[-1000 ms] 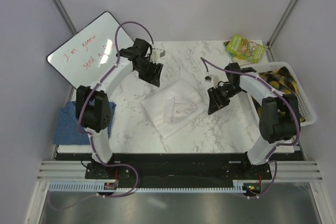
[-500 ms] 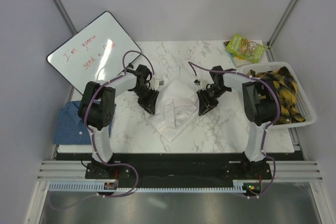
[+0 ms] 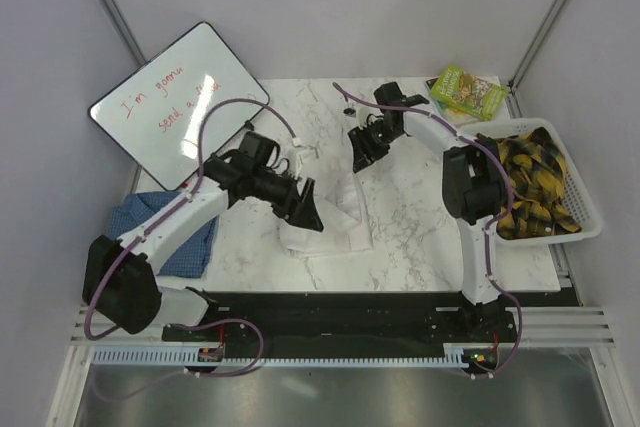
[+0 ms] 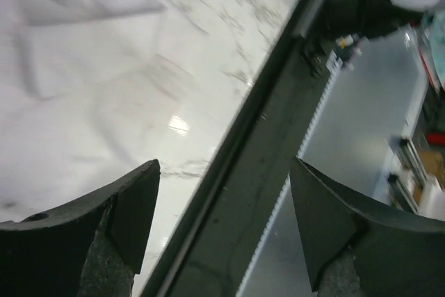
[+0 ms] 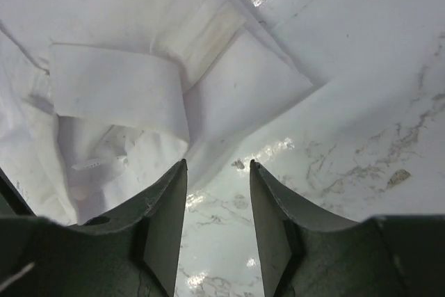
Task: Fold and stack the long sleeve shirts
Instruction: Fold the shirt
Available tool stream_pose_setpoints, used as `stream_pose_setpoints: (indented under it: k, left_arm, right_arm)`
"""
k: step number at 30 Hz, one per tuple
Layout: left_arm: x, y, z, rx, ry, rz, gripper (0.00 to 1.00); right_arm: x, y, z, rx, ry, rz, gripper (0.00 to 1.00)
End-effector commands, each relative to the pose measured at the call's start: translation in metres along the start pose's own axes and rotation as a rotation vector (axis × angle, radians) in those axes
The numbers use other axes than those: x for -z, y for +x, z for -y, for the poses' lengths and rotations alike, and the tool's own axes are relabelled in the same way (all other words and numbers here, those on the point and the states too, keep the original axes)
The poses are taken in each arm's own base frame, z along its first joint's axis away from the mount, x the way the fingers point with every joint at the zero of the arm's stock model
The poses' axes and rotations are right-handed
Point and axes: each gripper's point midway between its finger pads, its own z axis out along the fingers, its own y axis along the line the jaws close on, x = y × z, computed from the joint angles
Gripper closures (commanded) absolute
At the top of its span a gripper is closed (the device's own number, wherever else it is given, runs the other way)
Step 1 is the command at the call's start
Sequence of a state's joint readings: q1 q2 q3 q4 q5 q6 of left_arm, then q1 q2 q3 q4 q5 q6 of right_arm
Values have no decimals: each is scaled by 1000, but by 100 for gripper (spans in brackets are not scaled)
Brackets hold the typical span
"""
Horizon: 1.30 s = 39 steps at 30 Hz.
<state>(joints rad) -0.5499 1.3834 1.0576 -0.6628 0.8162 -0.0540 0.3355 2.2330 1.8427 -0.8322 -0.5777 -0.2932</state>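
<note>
The left gripper (image 4: 222, 165) stands wide open with nothing between its fingers (image 4: 132, 206). In its wrist view the white shirt lies on the marble table (image 3: 420, 237) beyond the left-hand finger, and the black front rail (image 4: 257, 172) runs slantwise through the gap. From above, those fingers hang over the near left part of the white shirt (image 3: 340, 225). They do not touch the cloth. The right gripper (image 5: 217, 165) is open too, its jaws parted by a narrower gap that holds nothing but bare marble. The white shirt lies just beyond and to the left of its fingertips, rumpled, with a flat folded band of cloth uppermost. One edge of the shirt runs close to the left-hand finger without being pinched. From above, these fingers point down at the far edge of the shirt, which lies bunched mid-table between the two grippers. The blue shirt (image 3: 195, 247) lies well behind the left fingers, at the left edge of the table, partly under that arm. A white basket (image 3: 590, 222) of yellow-and-black plaid cloth (image 3: 525, 182) sits well off to the right of the right fingers. A green book (image 3: 468, 92) lies beyond them, and a whiteboard (image 3: 165, 97) leans far left.
</note>
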Motion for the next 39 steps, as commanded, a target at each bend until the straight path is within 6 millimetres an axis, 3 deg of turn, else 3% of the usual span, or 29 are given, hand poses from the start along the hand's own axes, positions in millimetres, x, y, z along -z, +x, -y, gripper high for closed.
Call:
stream_pose_setpoints:
  k: [1, 2, 3, 5, 6, 7, 9, 11, 15, 18, 21, 24, 25, 26, 29, 30, 31, 33, 34, 36, 37, 38, 39]
  left_arm:
    - [46, -49, -67, 15, -209, 239, 18]
    - [51, -55, -80, 22, -245, 249, 20]
    - [56, -67, -86, 3, -262, 263, 26]
    - [51, -64, -101, -24, -283, 217, 32]
    - [48, -60, -109, -24, -298, 209, 32]
    - [46, -58, -115, -25, -315, 201, 32]
    - [39, -48, -138, -3, -371, 153, 37]
    - [31, -38, -143, 11, -354, 111, 45]
    - [-4, 7, -153, 61, -336, -27, 53]
    - [-21, 31, -155, 116, -334, -97, 60]
    - [-36, 54, -148, 194, -316, -150, 65]
    - [-61, 65, -113, 265, -227, -190, 71]
    - [-77, 67, -83, 239, -148, -217, 71]
    - [-88, 63, -62, 274, -90, -215, 70]
    - [-124, 44, 4, 229, 61, -235, 67]
    - [-129, 18, 27, 181, 118, -203, 63]
    - [-130, 6, 36, 168, 135, -194, 61]
    - [-114, -35, 45, 115, 150, -87, 54]
    - [-98, -57, 23, 123, 90, -4, 52]
    - [-65, -80, -8, 129, -7, 117, 43]
    - [-38, -96, -50, 165, -113, 198, 39]
    - [-21, -98, -71, 139, -190, 198, 31]
    - [-4, -101, -105, 157, -263, 206, 30]
  right_arm:
    - [52, -3, -13, 41, 31, 25, 51]
    - [59, -2, -26, 32, -5, 39, 53]
    - [54, 17, -34, -24, -40, 5, 53]
    - [58, 27, -56, -58, -109, 10, 53]
    - [52, 45, -63, -119, -142, -22, 53]
    - [50, 52, -71, -136, -162, -31, 53]
    - [48, 70, -86, -185, -221, -42, 53]
    - [46, 79, -97, -211, -242, -49, 53]
    - [34, 102, -99, -227, -237, -102, 59]
    - [28, 114, -90, -238, -209, -136, 63]
    - [32, 111, -73, -261, -178, -117, 63]
    - [54, 97, -44, -297, -133, -60, 64]
    - [61, 95, -36, -305, -115, -49, 63]
    - [73, 92, -22, -317, -84, -22, 63]
    - [90, 100, -11, -327, -56, -24, 62]
    - [94, 107, -12, -329, -60, -38, 62]
    - [96, 110, -12, -329, -56, -43, 61]
    - [101, 122, -16, -318, -39, -70, 61]
    - [102, 124, -18, -308, -36, -72, 60]
    - [106, 131, -26, -305, -46, -79, 60]
    - [105, 133, -28, -298, -53, -80, 60]
    - [103, 137, -34, -293, -62, -92, 60]
    - [100, 139, -37, -288, -72, -99, 59]
